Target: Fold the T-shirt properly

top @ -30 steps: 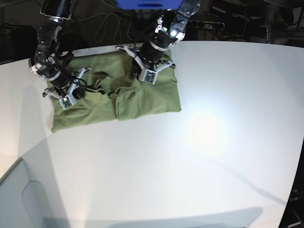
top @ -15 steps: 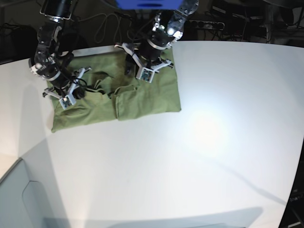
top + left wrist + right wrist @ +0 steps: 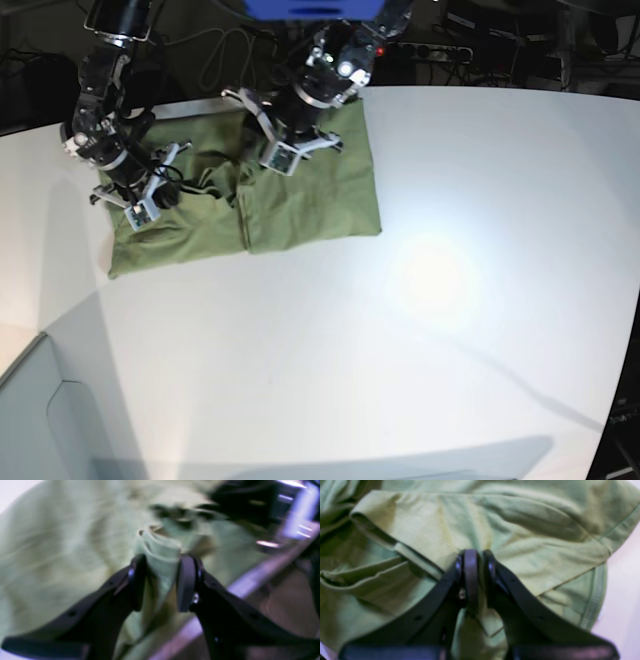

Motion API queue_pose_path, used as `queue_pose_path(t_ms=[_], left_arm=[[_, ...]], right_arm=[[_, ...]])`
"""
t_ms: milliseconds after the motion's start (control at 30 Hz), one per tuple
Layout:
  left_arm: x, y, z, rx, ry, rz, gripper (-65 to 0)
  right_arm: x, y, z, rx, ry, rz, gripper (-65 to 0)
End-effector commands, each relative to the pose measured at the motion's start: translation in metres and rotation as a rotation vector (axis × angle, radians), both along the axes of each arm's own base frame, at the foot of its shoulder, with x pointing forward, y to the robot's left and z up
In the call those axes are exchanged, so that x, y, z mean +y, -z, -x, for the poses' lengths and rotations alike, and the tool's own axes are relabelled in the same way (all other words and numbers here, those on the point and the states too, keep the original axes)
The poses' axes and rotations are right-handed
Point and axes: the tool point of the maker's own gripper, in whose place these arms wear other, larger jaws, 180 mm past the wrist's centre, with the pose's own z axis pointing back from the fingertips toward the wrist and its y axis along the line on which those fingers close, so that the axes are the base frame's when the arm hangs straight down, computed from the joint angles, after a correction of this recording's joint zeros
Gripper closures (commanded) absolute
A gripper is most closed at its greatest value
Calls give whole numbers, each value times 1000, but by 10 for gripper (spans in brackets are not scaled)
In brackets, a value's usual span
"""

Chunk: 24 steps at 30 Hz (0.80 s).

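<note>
The olive-green T-shirt (image 3: 320,200) lies wrinkled and partly folded at the back left of the white table (image 3: 450,330). My left gripper (image 3: 275,160) is over its upper middle. In the left wrist view the left gripper (image 3: 161,580) is part open around a raised fold of the T-shirt (image 3: 62,555), though that view is blurred. My right gripper (image 3: 155,203) is at the shirt's left part. In the right wrist view the right gripper (image 3: 480,577) is shut on a layer of the T-shirt (image 3: 532,542) near a hemmed edge.
The table's far edge (image 3: 480,88) runs just behind the shirt, with dark cables and equipment beyond. A grey panel (image 3: 40,420) sits at the lower left corner. A bright glare spot (image 3: 435,275) lies right of the shirt.
My left gripper has moved slightly left over the shirt; the right half of the shirt looks flatter. The right arm has stayed put.
</note>
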Motion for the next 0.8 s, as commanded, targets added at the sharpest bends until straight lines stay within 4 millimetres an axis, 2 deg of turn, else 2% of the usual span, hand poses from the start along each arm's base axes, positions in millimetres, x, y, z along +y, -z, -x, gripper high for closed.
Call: queue_pose_path(t_ms=[0,67,167,233,367,467,600,767], left_arm=[[-8,-11,0,-34,24,23,-203],[-17,-12,8,-49,87,18,-204],[-23,-11,18,-63,153,3,-207],[-19,-9,20,-63,161,-8,-207],[-7,-18,19,-94,163,-15,-208],[5,-26,19,-114,158,-21,-208],[23,-27,10,-122,108,-37,-208],[18,-30,5,-125,90,-20,-208]], right_arm=[[-6,0,2,18,-18,37,-27],[-7,0,2,18,-15,38,-46],[-8,-1,1,13,-15,40,-138],[-9,-2,1,12,-13,42,-214],[-29,-21,-5,-44,43,68,-348],[-41,-36,-8,-89,98,76,-385],[-47,-49,-10,-128,129,86,-392],[-45,-48,-10,-126,125,83,-392]])
